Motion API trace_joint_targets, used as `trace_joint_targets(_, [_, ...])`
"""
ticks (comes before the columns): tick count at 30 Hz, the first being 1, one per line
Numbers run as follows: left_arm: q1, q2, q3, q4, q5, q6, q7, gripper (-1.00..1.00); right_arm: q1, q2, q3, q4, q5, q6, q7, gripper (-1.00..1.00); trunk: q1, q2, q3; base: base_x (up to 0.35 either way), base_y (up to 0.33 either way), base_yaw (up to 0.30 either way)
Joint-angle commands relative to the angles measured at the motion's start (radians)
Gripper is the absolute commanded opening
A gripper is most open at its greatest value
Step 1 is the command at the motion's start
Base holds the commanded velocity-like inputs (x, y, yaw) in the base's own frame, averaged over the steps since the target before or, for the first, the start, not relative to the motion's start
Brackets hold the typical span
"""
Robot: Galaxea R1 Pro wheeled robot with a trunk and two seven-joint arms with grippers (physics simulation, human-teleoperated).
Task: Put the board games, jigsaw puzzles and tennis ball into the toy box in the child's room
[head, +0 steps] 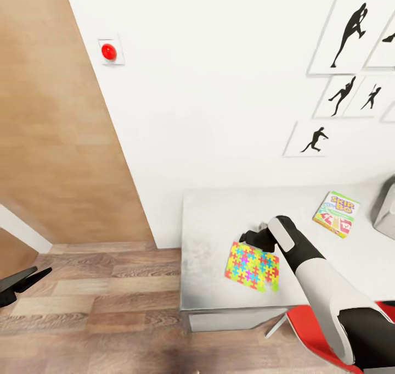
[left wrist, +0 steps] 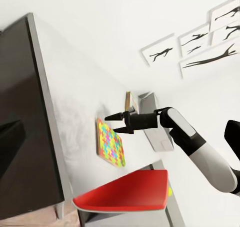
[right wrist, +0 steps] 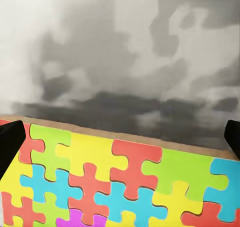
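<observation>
Puzzle (right wrist: 120,182) lies flat under right gripper (head: 250,235), jaws apart, straddling far edge for pickup; left gripper (head: 24,280) idle, apart.

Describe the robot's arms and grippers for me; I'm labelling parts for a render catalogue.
The right arm has glossy white rounded shell segments joined by black sections, ending in a black two-fingered right gripper with tapered, pointed fingers. The left gripper is likewise black with slim pointed fingers. No cables or markings are visible.
</observation>
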Motion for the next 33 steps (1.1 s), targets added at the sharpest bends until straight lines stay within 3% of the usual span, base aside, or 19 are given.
trace_joint_targets(1, [-0.001, 0.000, 0.000, 0.000, -0.002, 0.011, -0.005, 1.00, 0.000, -0.001, 0.006, 0.019, -0.010, 0.003, -0.010, 1.00, 0.000, -0.002, -0.002, -0.218, 0.149, 0.000])
trace_joint_targets(19, [-0.001, 0.002, 0.000, 0.000, -0.002, 0.011, -0.005, 1.00, -0.001, -0.001, 0.006, 0.019, -0.010, 0.018, -0.010, 1.00, 0.000, -0.002, -0.002, -0.181, 0.106, 0.000])
trace_joint_targets(33, [-0.001, 0.002, 0.000, 0.000, -0.001, 0.011, -0.005, 1.00, -0.001, -0.001, 0.005, 0.019, -0.009, 0.018, -0.010, 1.00, 0.000, -0.002, -0.002, -0.023, 0.009, 0.000])
